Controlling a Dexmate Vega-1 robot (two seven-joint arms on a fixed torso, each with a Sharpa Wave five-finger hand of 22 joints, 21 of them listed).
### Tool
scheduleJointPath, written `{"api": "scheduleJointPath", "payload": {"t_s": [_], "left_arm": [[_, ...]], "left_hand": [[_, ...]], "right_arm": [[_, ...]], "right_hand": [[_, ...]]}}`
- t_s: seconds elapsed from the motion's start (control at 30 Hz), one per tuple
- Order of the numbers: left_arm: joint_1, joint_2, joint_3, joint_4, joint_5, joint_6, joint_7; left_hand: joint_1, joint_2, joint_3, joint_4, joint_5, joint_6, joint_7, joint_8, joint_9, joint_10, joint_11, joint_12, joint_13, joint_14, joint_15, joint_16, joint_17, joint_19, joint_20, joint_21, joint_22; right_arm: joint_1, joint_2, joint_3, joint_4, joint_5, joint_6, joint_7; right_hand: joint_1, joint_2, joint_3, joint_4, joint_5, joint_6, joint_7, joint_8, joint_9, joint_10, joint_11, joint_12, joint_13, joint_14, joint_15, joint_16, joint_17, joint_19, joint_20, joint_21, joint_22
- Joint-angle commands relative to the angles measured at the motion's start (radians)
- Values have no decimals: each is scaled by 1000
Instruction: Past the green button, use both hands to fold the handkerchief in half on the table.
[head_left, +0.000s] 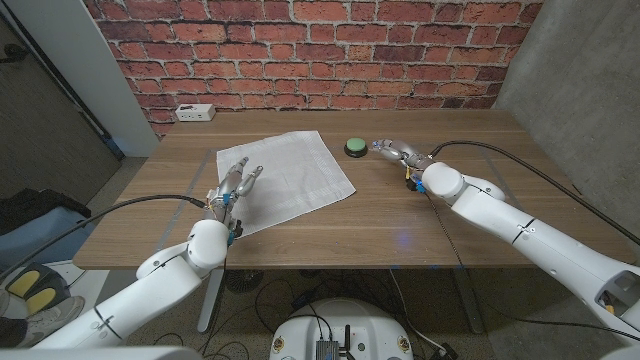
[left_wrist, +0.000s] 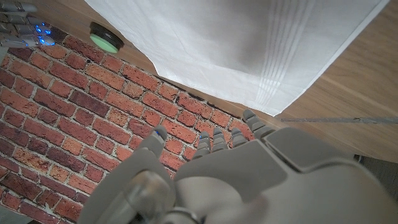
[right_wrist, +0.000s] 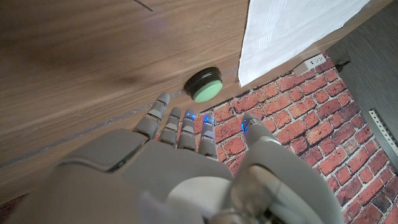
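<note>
A white handkerchief (head_left: 290, 178) lies spread flat, slightly askew, on the wooden table (head_left: 400, 220); it is also in the left wrist view (left_wrist: 249, 43) and the right wrist view (right_wrist: 292, 28). The green button (head_left: 355, 148) (left_wrist: 106, 38) (right_wrist: 204, 85) sits just past the cloth's far right corner. My left hand (head_left: 235, 188) (left_wrist: 236, 168) hovers at the cloth's near left edge, fingers extended over it, holding nothing. My right hand (head_left: 395, 150) (right_wrist: 186, 162) is right beside the button on its right side, fingers apart and empty.
A white power strip (head_left: 194, 113) (right_wrist: 311, 62) lies at the table's back left by the brick wall (head_left: 320, 50). A black cable (head_left: 520, 165) runs over the table's right part along my right arm. Bare wood lies in front of the cloth.
</note>
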Motion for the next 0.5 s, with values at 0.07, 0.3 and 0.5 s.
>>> {"api": "scheduleJointPath", "payload": {"t_s": [0.07,0.3,0.5], "left_arm": [[24,5,5,-38,18,70,9],[48,8,-2,-48,14,70,12],[74,17,-15,-61,9,74,14]], "left_hand": [[16,5,8,-2,-3,-4,-5,0,2,2,2,6,3,-2,2,-1,2,-3,0,-3,5],[18,6,10,-1,-3,-5,-6,-1,2,0,0,5,3,-4,1,-2,2,-5,4,-5,5],[20,7,11,-1,-3,-5,-5,-2,2,-1,-1,4,4,-4,1,-2,2,-4,5,-6,5]], "right_arm": [[21,-13,-44,-41,-72,-63,38],[32,-16,-69,-59,-118,-93,55],[40,-14,-90,-74,-152,-115,70]], "right_hand": [[16,9,9,2,4,12,-3,-2,4,13,-2,5,3,9,-6,8,5,14,0,0,5],[21,9,13,3,4,19,-3,0,4,18,-4,6,3,11,-10,8,5,16,-2,0,5],[27,9,18,3,4,32,-4,2,4,28,-5,8,3,15,-16,8,4,19,-5,0,5]]}}
